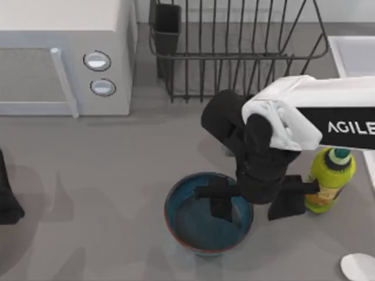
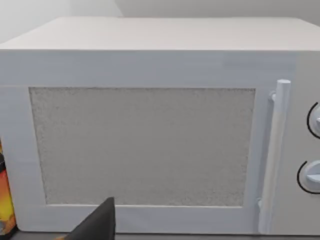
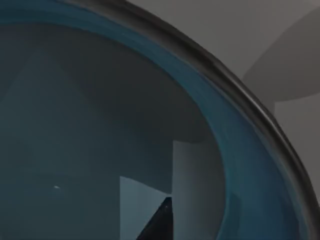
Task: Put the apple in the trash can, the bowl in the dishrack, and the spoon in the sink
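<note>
— Right gripper point(image 1: 255, 202), what is it doing?
— It hangs over the right edge of the bowl point(image 1: 190, 225), fingers spread wide: one finger point(image 1: 221, 202) sits inside the bowl, the other is outside, on the right, so the rim lies between them. I can't tell whether either finger touches the rim.
— And the bowl itself?
— Teal-blue with a thin reddish-brown rim, standing on the grey table point(image 1: 105, 175) near the front, about the middle. The right wrist view looks straight into its blue interior point(image 3: 100, 125), with the dark rim curving past.
— What stands around it?
— Just to the right of the outer finger, a yellow-green bottle point(image 1: 329, 184) with a green cap, upright. At the near right corner, the pale oval head of the spoon point(image 1: 358, 268) lies on the table (its handle is cut off by the edge). At the far side, behind the arm, stands the dishrack point(image 1: 234, 55), its black utensil cup at the far left corner. The sink point(image 1: 351, 52) shows its white rim at the far right.
— And the other side?
— A white microwave point(image 1: 64, 58) sits at the far left; the left wrist view faces its door and handle point(image 2: 277, 150). The left arm point(image 1: 7, 199) is parked at the left edge of the table.
</note>
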`<state>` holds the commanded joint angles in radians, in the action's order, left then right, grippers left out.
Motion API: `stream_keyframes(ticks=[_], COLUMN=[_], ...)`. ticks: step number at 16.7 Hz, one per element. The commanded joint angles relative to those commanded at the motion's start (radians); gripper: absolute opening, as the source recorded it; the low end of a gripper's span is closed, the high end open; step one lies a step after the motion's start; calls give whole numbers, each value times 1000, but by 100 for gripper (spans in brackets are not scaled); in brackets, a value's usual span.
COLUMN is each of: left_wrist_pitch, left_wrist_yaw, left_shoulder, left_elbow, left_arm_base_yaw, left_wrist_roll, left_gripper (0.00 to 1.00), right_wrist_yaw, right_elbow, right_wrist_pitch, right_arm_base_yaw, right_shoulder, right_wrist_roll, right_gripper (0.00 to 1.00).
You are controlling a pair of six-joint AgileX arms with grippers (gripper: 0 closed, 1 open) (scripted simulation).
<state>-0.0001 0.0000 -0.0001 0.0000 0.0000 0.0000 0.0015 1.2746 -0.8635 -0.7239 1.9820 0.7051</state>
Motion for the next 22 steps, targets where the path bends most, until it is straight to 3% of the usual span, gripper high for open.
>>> stream_keyframes(ticks=[6, 16, 22], left_wrist_pitch=[0, 0, 0], left_wrist_yaw=[0, 0, 0], left_shoulder=[0, 0, 0], left_elbow=[0, 0, 0], left_arm_base_yaw=[0, 0, 0], left_wrist_roll=[0, 0, 0], left_gripper=[100, 100, 100], right_wrist_yaw=[0, -1, -100], right_elbow=[0, 3, 177], right_wrist_pitch=[0, 0, 57], right_arm_base_yaw=[0, -3, -14], right_shoulder=[0, -2, -39], right_wrist_roll=[0, 0, -14], right_gripper=[2, 0, 0])
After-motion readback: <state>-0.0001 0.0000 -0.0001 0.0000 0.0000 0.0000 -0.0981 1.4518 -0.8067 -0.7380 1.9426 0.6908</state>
